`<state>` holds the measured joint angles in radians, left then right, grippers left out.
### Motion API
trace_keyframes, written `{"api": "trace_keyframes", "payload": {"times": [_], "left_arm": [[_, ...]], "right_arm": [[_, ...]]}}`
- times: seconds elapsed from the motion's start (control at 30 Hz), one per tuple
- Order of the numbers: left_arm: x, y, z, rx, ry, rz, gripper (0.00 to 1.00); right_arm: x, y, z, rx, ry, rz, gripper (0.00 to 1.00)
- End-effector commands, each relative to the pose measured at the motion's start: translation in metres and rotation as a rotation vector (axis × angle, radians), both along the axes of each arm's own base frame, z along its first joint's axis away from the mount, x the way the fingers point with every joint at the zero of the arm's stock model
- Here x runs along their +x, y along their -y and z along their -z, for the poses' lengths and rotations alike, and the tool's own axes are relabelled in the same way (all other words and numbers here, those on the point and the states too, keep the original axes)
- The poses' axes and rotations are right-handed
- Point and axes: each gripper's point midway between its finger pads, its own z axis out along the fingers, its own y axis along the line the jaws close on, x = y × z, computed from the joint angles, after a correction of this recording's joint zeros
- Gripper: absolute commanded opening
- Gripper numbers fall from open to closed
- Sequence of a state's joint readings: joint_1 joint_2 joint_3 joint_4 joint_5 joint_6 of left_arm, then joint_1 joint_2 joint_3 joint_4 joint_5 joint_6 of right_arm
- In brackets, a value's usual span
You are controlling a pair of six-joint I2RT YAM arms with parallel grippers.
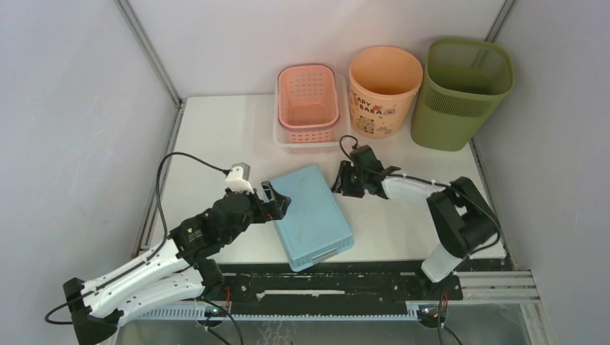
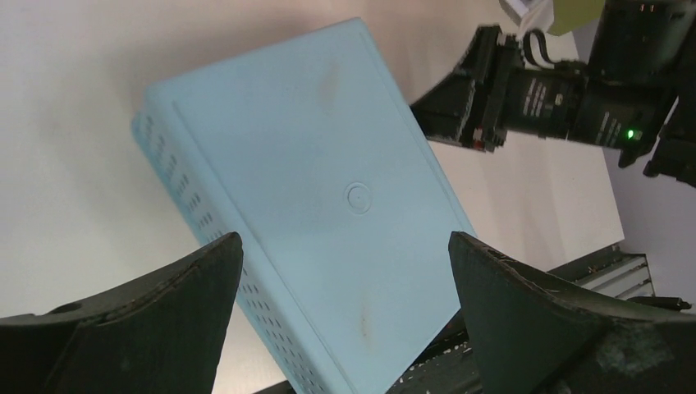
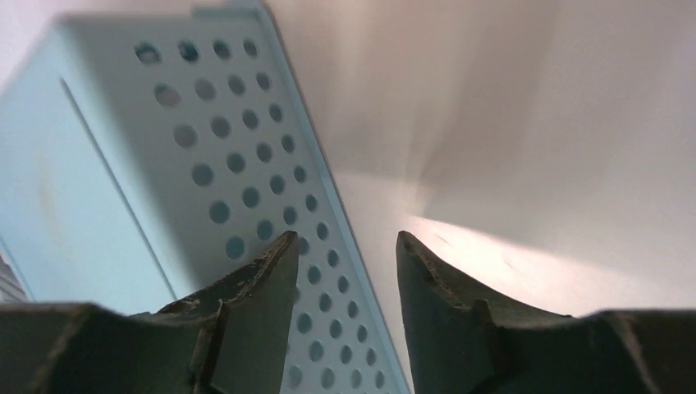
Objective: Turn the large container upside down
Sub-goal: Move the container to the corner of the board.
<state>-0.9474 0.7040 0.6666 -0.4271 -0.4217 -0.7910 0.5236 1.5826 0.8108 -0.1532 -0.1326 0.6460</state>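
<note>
We see a white table boxed in by plain pale-grey panels: back wall, left wall, right wall. Slim metal struts rise from the table's far corners, left strut & right strut. A black rail runs along the near edge. Light's soft and even, w/ faint shadows.

A: What's lost in the left wrist view?
B: The blue basket runs off the bottom edge. An olive sliver at the top edge is probably the large container, the rest cut away.
A: Right wrist?
B: The basket is blurred, cropped left and below.
A: From above?
B: The print on the peach bucket is too small to read.
</note>
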Motion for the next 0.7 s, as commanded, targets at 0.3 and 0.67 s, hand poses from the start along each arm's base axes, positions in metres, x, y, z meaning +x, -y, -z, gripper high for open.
{"api": "trace_keyframes", "payload": {"times": [0.3, 0.67], "left_arm": [[-0.011, -0.040, 0.024, 0.027, -0.062, -0.130, 1.00], [-0.015, -0.037, 0.020, 0.059, -0.079, -0.090, 1.00]], "right_arm": [[0.044, -0.200, -0.092, 0.267, 0.128, -0.425, 0.60], [0.031, -0.076, -0.137, 0.001, 0.256, -0.247, 0.66]]}}
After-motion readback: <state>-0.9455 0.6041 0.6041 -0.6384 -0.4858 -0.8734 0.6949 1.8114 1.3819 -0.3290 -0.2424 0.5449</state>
